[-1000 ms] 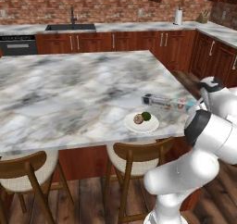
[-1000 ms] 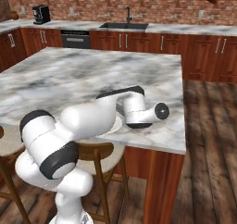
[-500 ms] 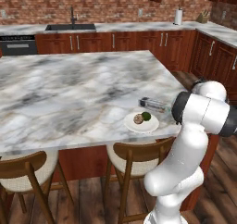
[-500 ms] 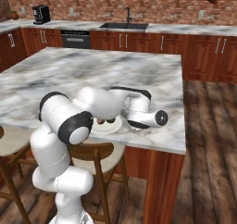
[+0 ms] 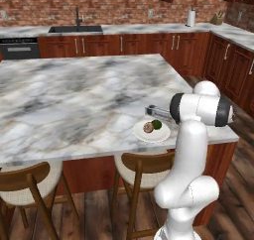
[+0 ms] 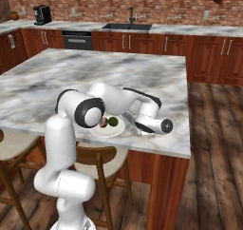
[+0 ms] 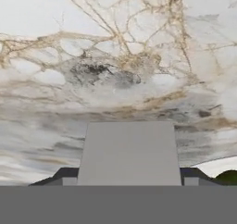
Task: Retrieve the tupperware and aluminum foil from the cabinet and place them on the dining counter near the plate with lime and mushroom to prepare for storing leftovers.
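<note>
- The aluminum foil box (image 5: 157, 109) lies flat on the marble desk (image 5: 74, 95), just beside the far-right rim of the plate (image 5: 161, 135) and close to the desk's right edge.
- In the hand view the gripper (image 7: 127, 176) looks along the box, which runs as a plain grey slab up the middle of the view, with one dark finger tip showing on each side of it.
- The jaws stand wide, straddling the box. We cannot tell from these pictures whether the pads press on it or stand clear of it.
- Handling, our judgement: a long, narrow carton, light and fairly stiff along its length. The thin card walls would dent under a hard squeeze, and the smooth faces may slip.
- The best hold is across the narrow width, near mid-length. A grip near one end would let the far end droop or swing.
- Containers: the white plate holds a green lime (image 5: 157, 124) and a brown mushroom (image 5: 148, 128), side by side and touching or nearly so. Both are round and free to roll if the plate is nudged.
- The box is closed, so we cannot see what is inside.
- Task status, our judgement: the foil already sits where the task wants it, near the plate. The tupperware half is not done.
</note>
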